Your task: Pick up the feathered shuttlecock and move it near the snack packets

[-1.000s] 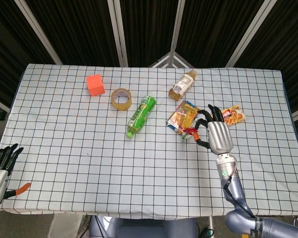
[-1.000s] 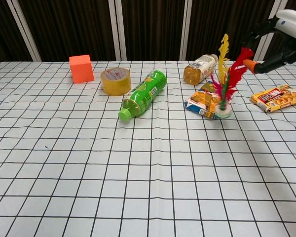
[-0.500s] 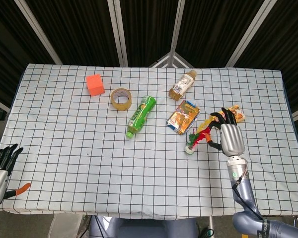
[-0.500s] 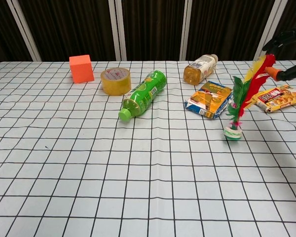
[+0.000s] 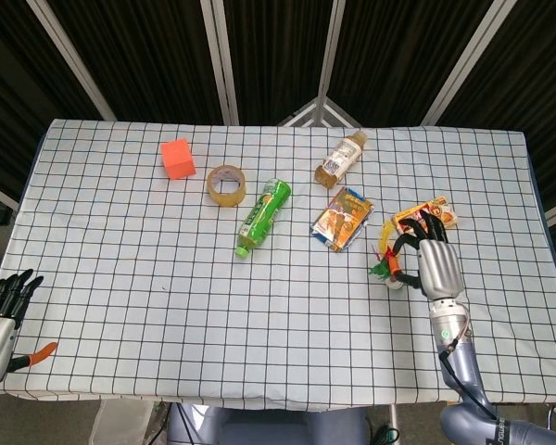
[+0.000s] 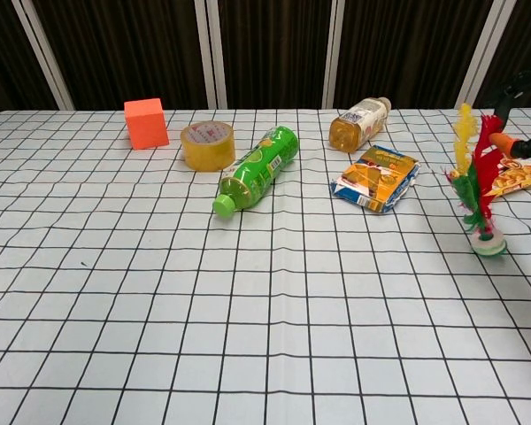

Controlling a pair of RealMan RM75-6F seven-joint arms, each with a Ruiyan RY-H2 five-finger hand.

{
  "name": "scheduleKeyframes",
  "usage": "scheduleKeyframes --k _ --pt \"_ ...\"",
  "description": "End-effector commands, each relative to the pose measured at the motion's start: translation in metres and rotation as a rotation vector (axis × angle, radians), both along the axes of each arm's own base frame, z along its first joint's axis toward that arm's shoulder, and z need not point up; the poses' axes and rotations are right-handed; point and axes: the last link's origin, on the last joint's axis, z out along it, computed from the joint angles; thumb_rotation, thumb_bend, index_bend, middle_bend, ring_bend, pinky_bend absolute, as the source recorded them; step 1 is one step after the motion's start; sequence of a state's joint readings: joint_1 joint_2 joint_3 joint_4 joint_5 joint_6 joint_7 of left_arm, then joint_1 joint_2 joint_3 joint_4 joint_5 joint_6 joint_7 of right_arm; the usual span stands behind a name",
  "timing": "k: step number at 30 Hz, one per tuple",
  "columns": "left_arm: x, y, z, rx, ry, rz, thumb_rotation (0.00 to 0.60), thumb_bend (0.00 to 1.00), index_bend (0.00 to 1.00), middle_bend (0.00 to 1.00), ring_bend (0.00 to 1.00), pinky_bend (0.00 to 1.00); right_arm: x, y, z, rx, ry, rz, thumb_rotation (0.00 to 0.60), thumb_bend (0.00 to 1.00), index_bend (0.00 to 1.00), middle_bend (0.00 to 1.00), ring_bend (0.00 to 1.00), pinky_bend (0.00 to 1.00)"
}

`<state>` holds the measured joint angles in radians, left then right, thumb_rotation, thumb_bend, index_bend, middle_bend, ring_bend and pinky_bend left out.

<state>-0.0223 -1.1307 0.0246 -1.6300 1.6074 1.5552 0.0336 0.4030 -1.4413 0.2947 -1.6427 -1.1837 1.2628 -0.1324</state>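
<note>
Far to the left, at the near corner of the desk (image 5: 120, 278), the left robot hand (image 5: 2, 315) rests idle with its fingers spread and nothing in them; it has no part in this task and sits well apart from everything.

Moving right, the orange cube (image 5: 177, 158), the tape roll (image 5: 226, 184) and the green bottle (image 5: 263, 217) lie well to the left of the right robot hand (image 5: 428, 262), out of its way. The tea bottle (image 5: 340, 157) lies on its side beyond and to the left of that hand.

The blue-and-orange snack packet (image 5: 341, 219) lies flat to the hand's left, and the red-and-orange snack packet (image 6: 513, 177) lies just beyond its fingertips. Between the two is a sensible drop spot, which likely explains why the hand is here.

The right robot hand grasps the feathered shuttlecock (image 6: 478, 190) by its feather tips, so the weighted base hangs down, upright, at or just above the desk; whether it touches the cloth is hard to tell. Holding it by the plumes keeps the base free to land first. The shuttlecock already sits near both packets, so the job seems close to done, with only a release remaining.
</note>
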Motion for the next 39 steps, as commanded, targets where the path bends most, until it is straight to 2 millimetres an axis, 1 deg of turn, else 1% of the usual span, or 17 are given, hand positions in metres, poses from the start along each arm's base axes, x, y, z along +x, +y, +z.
scheduleKeyframes --k 1,11,16,19,21,25,27,29,30,34,38,39 --pt "0.000 0.000 0.000 0.001 0.000 -0.001 0.600 0.00 0.00 0.00 0.00 0.00 -0.002 0.001 -0.001 -0.001 0.002 -0.005 0.600 0.52 0.67 0.25 0.00 0.00" --pt "0.000 0.000 0.000 0.000 0.002 -0.002 0.600 0.00 0.00 0.00 0.00 0.00 -0.010 0.002 0.006 -0.026 0.001 -0.017 0.600 0.52 0.67 0.25 0.00 0.00" --pt "0.000 0.000 0.000 0.000 0.003 -0.002 0.600 0.00 0.00 0.00 0.00 0.00 -0.012 0.005 0.011 -0.038 0.004 -0.020 0.600 0.52 0.66 0.25 0.00 0.00" --pt "0.000 0.000 0.000 -0.001 0.004 -0.003 0.600 0.00 0.00 0.00 0.00 0.00 -0.016 0.011 0.015 -0.043 0.020 -0.026 0.600 0.52 0.54 0.25 0.00 0.00" --pt "0.000 0.000 -0.001 -0.002 0.004 -0.005 0.600 0.00 0.00 0.00 0.00 0.00 -0.020 0.015 0.018 -0.042 0.030 -0.039 0.600 0.52 0.42 0.22 0.00 0.00" --pt "0.000 -0.001 0.000 -0.003 0.003 -0.008 0.600 0.00 0.00 0.00 0.00 0.00 -0.025 0.026 0.024 -0.042 0.035 -0.051 0.600 0.52 0.28 0.16 0.00 0.00" --pt "0.000 -0.001 0.000 -0.004 0.005 -0.008 0.600 0.00 0.00 0.00 0.00 0.00 -0.028 0.032 0.025 -0.035 0.039 -0.058 0.600 0.51 0.12 0.09 0.00 0.00" --pt "0.000 -0.001 0.000 -0.004 0.006 -0.008 0.600 0.00 0.00 0.00 0.00 0.00 -0.031 0.038 0.027 -0.028 0.042 -0.064 0.600 0.48 0.03 0.04 0.00 0.00" --pt "0.000 -0.001 0.000 -0.003 0.005 -0.010 0.600 0.00 0.00 0.00 0.00 0.00 -0.032 0.041 0.029 -0.027 0.042 -0.065 0.600 0.47 0.00 0.02 0.00 0.00" --pt "0.000 -0.001 0.000 0.000 0.006 -0.012 0.600 0.00 0.00 0.00 0.00 0.00 -0.032 0.047 0.037 -0.037 0.050 -0.055 0.600 0.47 0.00 0.01 0.00 0.00" --pt "0.000 -0.001 0.000 0.000 0.011 -0.010 0.600 0.00 0.00 0.00 0.00 0.00 -0.034 0.057 0.057 -0.059 0.124 -0.020 0.600 0.47 0.00 0.00 0.00 0.00" --pt "-0.001 0.000 0.001 0.002 0.014 -0.010 0.600 0.00 0.00 0.00 0.00 0.00 -0.038 0.062 0.065 -0.065 0.178 -0.010 0.600 0.47 0.00 0.00 0.00 0.00"
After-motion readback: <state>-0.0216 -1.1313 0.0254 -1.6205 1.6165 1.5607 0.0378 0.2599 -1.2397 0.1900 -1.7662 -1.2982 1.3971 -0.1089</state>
